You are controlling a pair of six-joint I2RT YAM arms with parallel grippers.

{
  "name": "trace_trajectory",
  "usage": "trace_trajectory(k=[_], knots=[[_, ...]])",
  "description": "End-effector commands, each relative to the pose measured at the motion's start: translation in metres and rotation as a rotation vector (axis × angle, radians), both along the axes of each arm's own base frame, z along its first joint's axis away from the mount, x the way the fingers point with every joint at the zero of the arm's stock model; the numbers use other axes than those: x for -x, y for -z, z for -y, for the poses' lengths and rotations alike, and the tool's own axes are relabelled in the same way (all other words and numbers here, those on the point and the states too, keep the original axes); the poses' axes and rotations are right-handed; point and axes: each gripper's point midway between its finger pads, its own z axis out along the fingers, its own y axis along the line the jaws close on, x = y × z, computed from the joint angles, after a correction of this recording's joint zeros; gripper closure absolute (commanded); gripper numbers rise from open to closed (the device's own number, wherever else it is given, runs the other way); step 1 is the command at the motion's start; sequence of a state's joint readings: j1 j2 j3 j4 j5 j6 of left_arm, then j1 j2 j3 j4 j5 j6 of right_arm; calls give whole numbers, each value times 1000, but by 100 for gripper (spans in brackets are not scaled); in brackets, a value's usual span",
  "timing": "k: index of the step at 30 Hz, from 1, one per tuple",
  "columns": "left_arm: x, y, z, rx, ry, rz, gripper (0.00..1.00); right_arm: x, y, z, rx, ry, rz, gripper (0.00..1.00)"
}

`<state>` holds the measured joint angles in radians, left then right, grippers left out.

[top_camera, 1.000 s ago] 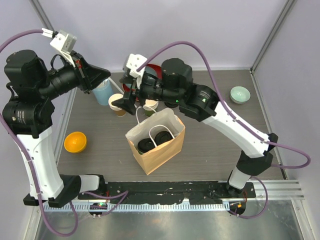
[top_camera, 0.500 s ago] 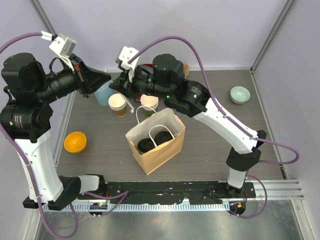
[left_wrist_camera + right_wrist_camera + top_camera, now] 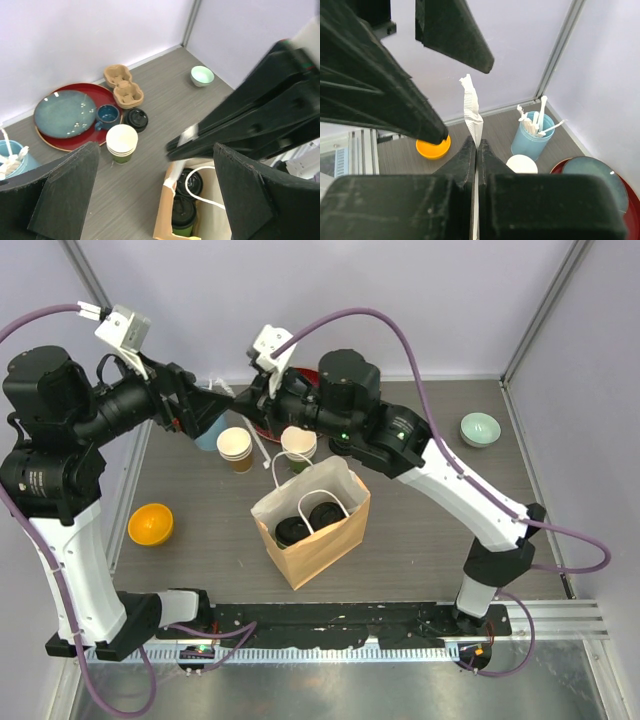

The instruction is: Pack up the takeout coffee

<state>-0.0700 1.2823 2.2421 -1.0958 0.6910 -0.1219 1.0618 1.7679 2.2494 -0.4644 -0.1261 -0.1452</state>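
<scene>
Right wrist: R claw (image 3: 476,145) pinches white wrapped stick (image 3: 471,112); L claw (image 3: 155,150) spread wide.

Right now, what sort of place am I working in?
Probably a mock coffee-takeout counter inside a robot test cell: a brown paper bag holding lidded cups, a cardboard cup carrier, and plain walls with metal framing.

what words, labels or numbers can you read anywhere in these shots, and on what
No readable text anywhere.
Brown paper bag: plain, no print.
Black round plastic lids: any embossing is too small to read.
White paper-wrapped stick: blank.
</scene>
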Motion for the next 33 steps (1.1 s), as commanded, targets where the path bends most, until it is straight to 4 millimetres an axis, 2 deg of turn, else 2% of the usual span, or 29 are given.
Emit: trace_trajectory(k=[1,2,3,4,5,6,7,8,9,10,12,13,17,19,21,22,26,29,33], knots=[[-8,-8,-13,-24,-88,54,0,23,-94,64,-268,61,56,99],[-10,-6,-13,-27,-91,53,0,35,-111,86,-314,66,71,99],[-11,-3,-13,-32,-92,46,0,38,-117,96,-339,76,76,99],[-13,-1,-14,-38,-92,44,0,37,-109,103,-332,103,62,99],[-14,1,-14,-42,-93,42,0,40,-110,111,-339,107,66,99],[-17,6,-14,-47,-97,29,0,48,-125,140,-389,148,82,99],[-19,7,-15,-53,-101,30,0,43,-110,143,-363,179,67,99],[-21,11,-15,-56,-102,23,0,43,-105,149,-354,195,66,99],[-24,17,-16,-61,-107,6,0,51,-108,167,-377,206,67,99],[-26,20,-16,-62,-109,-2,0,42,-82,163,-332,241,36,99],[-31,30,-16,-65,-106,-23,0,43,-62,164,-314,243,1,99],[-33,33,-15,-65,-105,-30,0,41,-38,160,-274,245,-20,99],[-41,43,-15,-60,-107,-56,0,36,2,140,-208,217,-52,99],[-45,50,-14,-60,-109,-68,0,27,19,138,-160,253,-47,99],[-49,62,-16,-64,-120,-84,0,11,27,147,-144,319,-33,99],[-50,67,-16,-67,-120,-94,0,5,37,147,-126,329,-39,99],[-55,106,-19,-106,-124,-173,0,-22,64,149,-102,339,-109,99],[-60,131,-26,-145,-160,-209,0,-28,77,151,-104,349,-161,99],[-64,148,-31,-175,-181,-234,0,-28,83,154,-93,353,-168,99]])
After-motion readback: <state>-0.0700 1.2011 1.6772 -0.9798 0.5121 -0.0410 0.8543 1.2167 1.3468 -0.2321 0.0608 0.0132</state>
